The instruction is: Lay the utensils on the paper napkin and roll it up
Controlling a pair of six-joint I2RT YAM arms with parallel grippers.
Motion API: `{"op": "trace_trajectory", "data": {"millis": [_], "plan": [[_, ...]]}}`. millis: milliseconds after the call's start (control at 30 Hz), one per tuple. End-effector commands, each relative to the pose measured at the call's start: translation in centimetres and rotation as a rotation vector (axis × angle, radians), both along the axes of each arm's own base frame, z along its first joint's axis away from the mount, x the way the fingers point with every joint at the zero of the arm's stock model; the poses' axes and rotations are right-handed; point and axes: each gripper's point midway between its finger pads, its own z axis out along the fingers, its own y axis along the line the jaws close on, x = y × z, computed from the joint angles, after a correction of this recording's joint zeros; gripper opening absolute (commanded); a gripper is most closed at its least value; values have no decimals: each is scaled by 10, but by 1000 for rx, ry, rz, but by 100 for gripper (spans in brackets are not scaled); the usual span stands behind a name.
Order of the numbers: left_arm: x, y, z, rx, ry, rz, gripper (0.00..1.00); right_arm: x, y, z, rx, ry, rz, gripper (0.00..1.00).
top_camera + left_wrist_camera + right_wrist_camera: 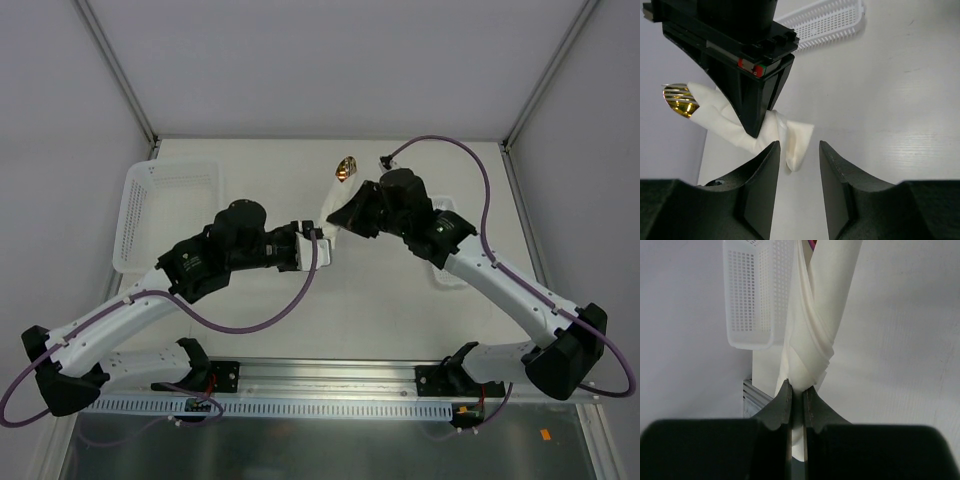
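Found the napkin (331,203) wound into a loose, creased tube near the middle of the surface (400,310), lying roughly front to back. Noted the spoon (346,167) inside it, with the gold bowl and the fork's tines protruding from the far end. Located the fork by its tines over the gold bowl; the rest judged to be wrapped inside, but unconfirmed. Recorded the right end effector (796,388) pressed together on a fold of the napkin partway along the tube, pinching the paper. Recorded the left end effector (799,146) spread, with the loose near tip of the tube between the fingers (765,170), close to both but not visibly clamped. Unable to settle contact between tube and surface. Saw a perforated basket (165,212) well off to the left, apart from the work. Assessed placement of the utensils as done and rolling as largely done, though with the wrap loose and uneven and the near tip flared and untucked. Judged as outstanding: securing the near end, tightening the roll, and setting it down so as not to spring open. Flagged one risk for the remaining work: slipping of the spoon out of the far end under tilt.
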Motion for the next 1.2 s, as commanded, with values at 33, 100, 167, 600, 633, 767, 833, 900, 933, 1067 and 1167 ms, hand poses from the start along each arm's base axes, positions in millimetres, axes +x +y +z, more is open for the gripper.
{"op": "trace_trajectory", "data": {"millis": [33,100,167,600,633,767,833,900,933,1067,1167], "plan": [[8,-6,17,-3,-176,-21,38,-5,-2,42,64,-60,-33,0],[8,-9,17,-7,-169,-28,38,-3,-6,45,55,-75,-57,0],[9,-10,16,-9,-159,-22,38,-5,-6,45,47,-81,-57,0],[8,-20,4,-1,-112,-45,37,-10,-2,48,45,-90,-61,0],[8,-20,3,2,-111,-43,35,-11,-1,49,45,-92,-59,0],[11,-22,1,2,-106,-41,33,-12,2,52,52,-101,-52,0],[12,-24,-2,9,-98,-39,32,-13,3,54,53,-105,-50,0],[11,-26,-4,9,-92,-50,30,-13,3,55,55,-107,-50,0],[11,-27,-5,12,-88,-55,30,-14,4,55,55,-107,-47,0],[13,-30,-10,24,-78,-55,20,-14,3,56,53,-108,-47,0],[12,-30,-12,27,-81,-62,14,-15,3,56,51,-107,-47,0]]}}
